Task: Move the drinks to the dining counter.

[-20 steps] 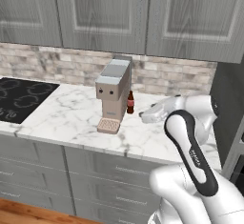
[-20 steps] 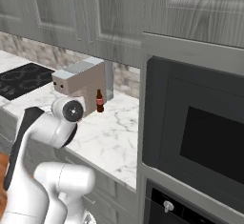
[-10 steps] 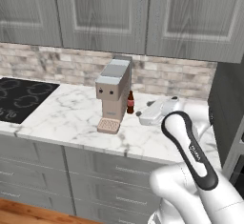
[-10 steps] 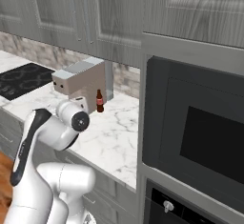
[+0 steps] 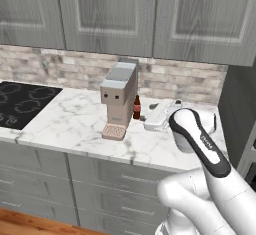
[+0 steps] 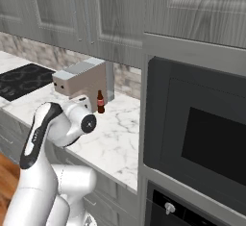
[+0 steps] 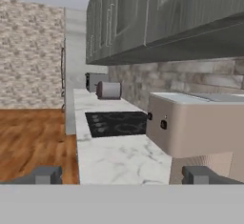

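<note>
left base view: beer bottle point(image 5: 136, 107) beside end effector point(image 5: 150, 124)

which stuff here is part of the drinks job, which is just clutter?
Job: beer bottle beside the coffee machine; gripper, open, nothing held.
Clutter: coffee machine, cooktop, toaster, wall oven, marble counter.
</note>
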Tool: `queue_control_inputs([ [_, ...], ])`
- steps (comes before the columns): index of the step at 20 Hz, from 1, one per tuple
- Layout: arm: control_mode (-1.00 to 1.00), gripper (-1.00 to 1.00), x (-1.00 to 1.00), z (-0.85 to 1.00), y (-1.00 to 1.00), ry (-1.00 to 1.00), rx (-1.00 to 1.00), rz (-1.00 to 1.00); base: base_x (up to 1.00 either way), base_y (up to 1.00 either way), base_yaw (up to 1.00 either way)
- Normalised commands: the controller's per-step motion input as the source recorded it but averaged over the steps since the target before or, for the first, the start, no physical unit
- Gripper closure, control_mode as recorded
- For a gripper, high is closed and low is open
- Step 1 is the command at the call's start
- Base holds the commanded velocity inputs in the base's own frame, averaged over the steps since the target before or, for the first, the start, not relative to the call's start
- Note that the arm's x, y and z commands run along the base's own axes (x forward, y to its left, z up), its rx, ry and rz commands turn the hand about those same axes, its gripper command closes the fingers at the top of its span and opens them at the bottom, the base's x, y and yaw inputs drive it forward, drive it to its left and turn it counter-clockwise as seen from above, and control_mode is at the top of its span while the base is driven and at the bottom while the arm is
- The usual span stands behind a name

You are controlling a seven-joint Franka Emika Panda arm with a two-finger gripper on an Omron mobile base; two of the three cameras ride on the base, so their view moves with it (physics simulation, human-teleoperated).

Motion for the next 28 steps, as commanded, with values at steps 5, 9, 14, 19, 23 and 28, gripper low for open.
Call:
queue_control_inputs([
  [5,-1.0,-1.0,0.24,-0.03,0.0,0.0,0.0,0.11,0.0,0.0,0.0],
  [9,-1.0,-1.0,0.27,-0.04,0.0,0.0,0.0,0.1,0.0,0.0,0.0],
  [14,-1.0,-1.0,0.27,-0.11,0.0,0.0,0.0,0.07,0.0,0.0,0.0],
  [19,-1.0,-1.0,0.19,-0.11,0.0,0.0,0.0,0.03,0.0,0.0,0.0],
  [23,-1.0,-1.0,0.27,-0.14,0.0,0.0,0.0,0.01,0.0,0.0,0.0],
  [28,-1.0,-1.0,0.35,-0.11,-0.01,0.0,0.0,0.0,0.0,0.0,0.0],
])
